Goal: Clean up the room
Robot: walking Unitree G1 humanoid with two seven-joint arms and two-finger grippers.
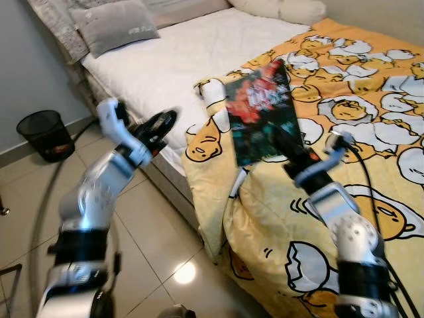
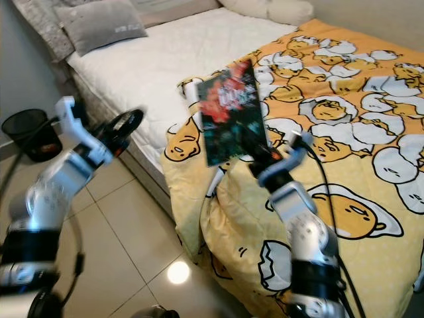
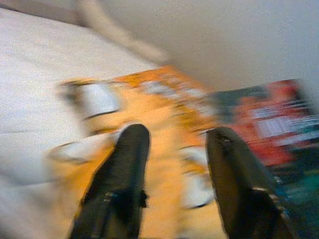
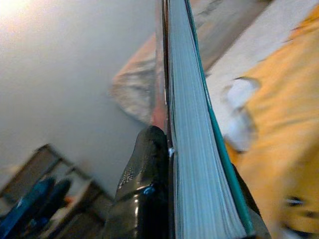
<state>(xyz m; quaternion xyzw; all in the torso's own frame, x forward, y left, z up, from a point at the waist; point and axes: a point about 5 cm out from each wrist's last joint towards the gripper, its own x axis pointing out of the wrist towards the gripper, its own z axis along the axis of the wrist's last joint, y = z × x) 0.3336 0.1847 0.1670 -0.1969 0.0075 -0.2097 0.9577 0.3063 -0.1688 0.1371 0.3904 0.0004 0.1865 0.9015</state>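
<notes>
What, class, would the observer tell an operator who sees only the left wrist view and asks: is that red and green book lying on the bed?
Observer: No. The right claw holds the book up off the yellow bedspread.
Operator: How is it gripped?
Observer: By its lower edge; in the right wrist view a black finger presses against the cover.
Operator: Is there a bin nearby?
Observer: Yes, a black mesh bin stands on the tiled floor by the wall, to the robot's left.
</notes>
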